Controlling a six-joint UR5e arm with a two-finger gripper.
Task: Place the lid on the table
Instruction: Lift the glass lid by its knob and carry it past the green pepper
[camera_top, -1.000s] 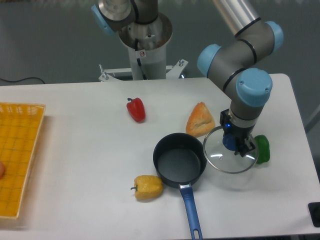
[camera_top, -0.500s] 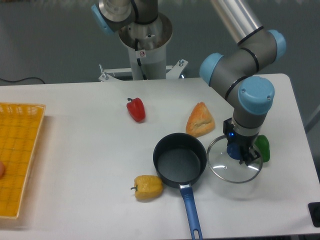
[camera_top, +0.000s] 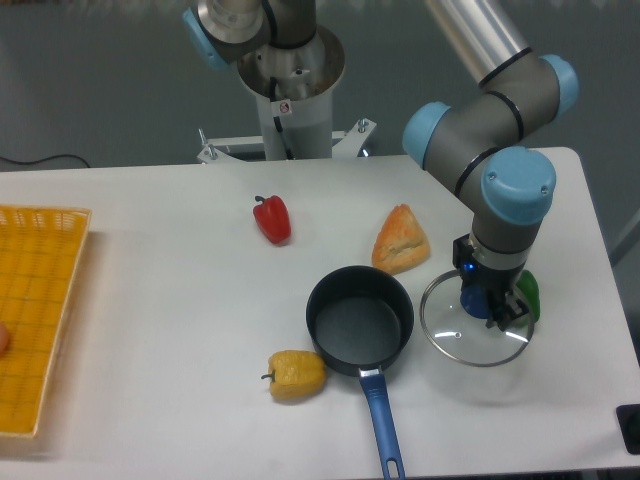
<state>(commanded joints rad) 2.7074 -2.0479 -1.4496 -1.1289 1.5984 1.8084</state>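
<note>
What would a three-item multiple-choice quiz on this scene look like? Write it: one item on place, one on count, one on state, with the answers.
1. Where is the lid?
A. on the pot
B. right of the pot, over the table
C. in the tray

2. How many peppers show?
A. one
B. two
C. three

3. What is the pot's state?
A. uncovered, empty
B. covered
C. tipped over

Answers: 1 B, the lid is held in the air right of the pot. 2 C, red pepper, yellow pepper, green pepper. 3 A, its dark bare inside shows, while the gripper holds the lid's blue knob.
</note>
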